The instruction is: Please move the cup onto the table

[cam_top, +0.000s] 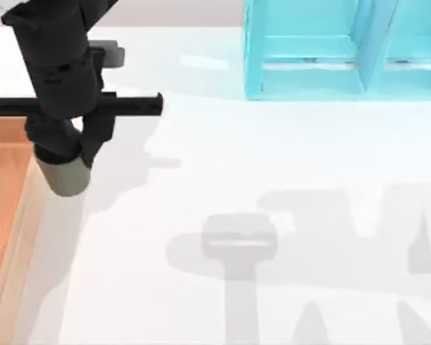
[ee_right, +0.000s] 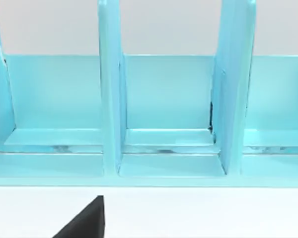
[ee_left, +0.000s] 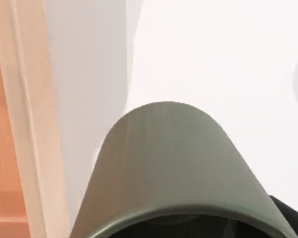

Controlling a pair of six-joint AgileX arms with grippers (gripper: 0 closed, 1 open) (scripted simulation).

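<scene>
Olive-green and plain, the cup (cam_top: 63, 176) hangs in my left tool (cam_top: 70, 147) at the top view's left side, over the pale rim of the wooden tray (cam_top: 3, 208) where it borders the white tabletop (cam_top: 273, 158). From above I see the black fingers closed against the cup's upper part, with its lower body sticking out below them. I cannot tell from the top view whether the cup's base touches anything. In the left wrist view the cup (ee_left: 169, 168) is seen from close up, its rounded wall tapering away from the camera and its dark inside just showing at the near edge. Beside it runs the tray's pale rim (ee_left: 35, 124), with the orange-brown wood past that and the glossy tabletop (ee_left: 213, 54) on the other side.

A light-blue shelf unit (cam_top: 330, 50) stands at the far right of the tabletop in the top view. The right wrist view faces that shelf unit (ee_right: 164, 99) head on, showing its upright dividers and open compartments. A black part of my right tool (ee_right: 87, 220) juts in at the near edge, and I cannot tell how it is set.
</scene>
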